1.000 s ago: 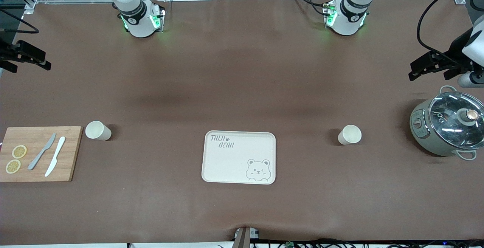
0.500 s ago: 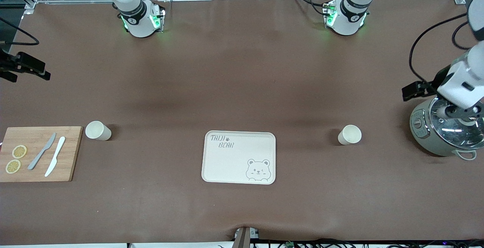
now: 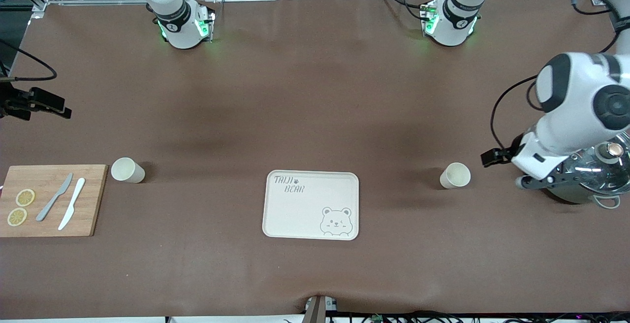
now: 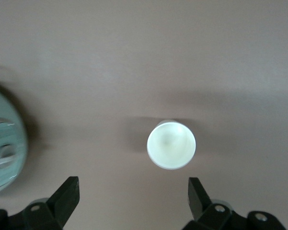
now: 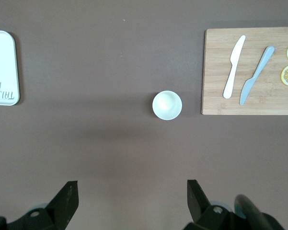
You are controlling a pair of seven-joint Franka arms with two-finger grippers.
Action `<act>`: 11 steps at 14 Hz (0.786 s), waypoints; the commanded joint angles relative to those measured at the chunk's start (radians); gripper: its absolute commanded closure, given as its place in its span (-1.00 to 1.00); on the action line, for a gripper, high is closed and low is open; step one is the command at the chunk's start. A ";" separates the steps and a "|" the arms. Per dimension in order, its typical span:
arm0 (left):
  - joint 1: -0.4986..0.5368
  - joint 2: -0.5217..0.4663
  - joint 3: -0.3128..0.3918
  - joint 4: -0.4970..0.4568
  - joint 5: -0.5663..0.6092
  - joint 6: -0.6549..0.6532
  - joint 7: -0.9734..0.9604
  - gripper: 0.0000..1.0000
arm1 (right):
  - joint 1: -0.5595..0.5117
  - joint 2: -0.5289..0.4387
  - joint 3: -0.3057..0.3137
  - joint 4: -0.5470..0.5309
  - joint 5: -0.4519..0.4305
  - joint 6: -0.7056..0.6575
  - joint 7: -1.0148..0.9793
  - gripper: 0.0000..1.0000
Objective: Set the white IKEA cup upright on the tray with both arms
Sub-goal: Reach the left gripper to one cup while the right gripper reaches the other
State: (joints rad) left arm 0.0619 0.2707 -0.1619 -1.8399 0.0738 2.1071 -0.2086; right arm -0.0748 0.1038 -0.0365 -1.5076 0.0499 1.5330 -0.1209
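Observation:
The cream tray [image 3: 295, 214] with the bear drawing lies at the table's middle, with nothing on it. One white cup [image 3: 455, 175] stands upright toward the left arm's end. A second white cup [image 3: 127, 170] stands upright beside the cutting board. My left gripper [image 3: 490, 157] is open and empty in the air well above the height of the first cup, which shows ahead of its fingers in the left wrist view [image 4: 171, 144]. My right gripper [image 3: 59, 110] is open and empty, high over the table's edge at the right arm's end. Its wrist view shows the second cup [image 5: 167, 105] and the tray's edge [image 5: 2, 67].
A grey-green pot with a glass lid [image 3: 603, 173] stands at the left arm's end, partly covered by the left arm, and shows in the left wrist view [image 4: 2, 153]. A wooden cutting board [image 3: 88, 214] holds two knives and two lemon slices.
The left arm has swung in over the pot, bringing its gripper down closer to the nearby cup, but still well above it. The right gripper has shifted slightly toward the cutting board. Cups and tray have not moved.

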 commanded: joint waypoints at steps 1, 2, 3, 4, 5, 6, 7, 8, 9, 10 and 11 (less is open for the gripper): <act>0.001 -0.013 -0.005 -0.166 -0.022 0.190 -0.051 -1.00 | -0.016 0.036 0.012 0.010 0.013 0.003 0.009 -1.00; 0.003 0.007 -0.005 -0.186 -0.022 0.233 -0.055 -1.00 | -0.011 0.036 0.012 0.009 0.011 0.001 0.009 -1.00; 0.003 0.027 -0.005 -0.193 -0.023 0.255 -0.058 -0.88 | -0.016 0.039 0.012 0.009 0.011 0.002 0.009 -1.00; 0.003 0.056 -0.005 -0.193 -0.023 0.269 -0.058 -0.75 | -0.022 0.062 0.012 0.009 0.013 0.006 0.009 -1.00; 0.003 0.076 -0.005 -0.193 -0.023 0.299 -0.060 -0.69 | -0.028 0.082 0.012 0.012 0.013 0.013 0.009 -1.00; 0.004 0.100 -0.007 -0.191 -0.023 0.321 -0.060 -0.65 | -0.045 0.097 0.012 0.010 0.015 0.031 0.009 -1.00; 0.006 0.120 -0.007 -0.187 -0.023 0.341 -0.060 -0.65 | -0.048 0.124 0.012 0.010 0.015 0.047 0.007 -1.00; 0.006 0.136 -0.007 -0.185 -0.023 0.361 -0.060 -0.61 | -0.057 0.155 0.012 0.009 0.015 0.071 0.007 -1.00; 0.006 0.142 -0.007 -0.185 -0.023 0.366 -0.058 -0.45 | -0.069 0.196 0.012 0.009 0.015 0.093 0.007 -1.00; 0.007 0.148 -0.007 -0.183 -0.023 0.367 -0.060 -0.31 | -0.075 0.239 0.012 0.009 0.016 0.110 0.009 -1.00; 0.009 0.154 -0.005 -0.180 -0.023 0.367 -0.060 -0.11 | -0.086 0.263 0.012 0.007 0.024 0.111 0.007 -1.00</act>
State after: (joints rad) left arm 0.0641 0.4181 -0.1629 -2.0301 0.0700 2.4666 -0.2616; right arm -0.1306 0.2998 -0.0372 -1.5161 0.0544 1.6323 -0.1209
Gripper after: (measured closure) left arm 0.264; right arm 0.000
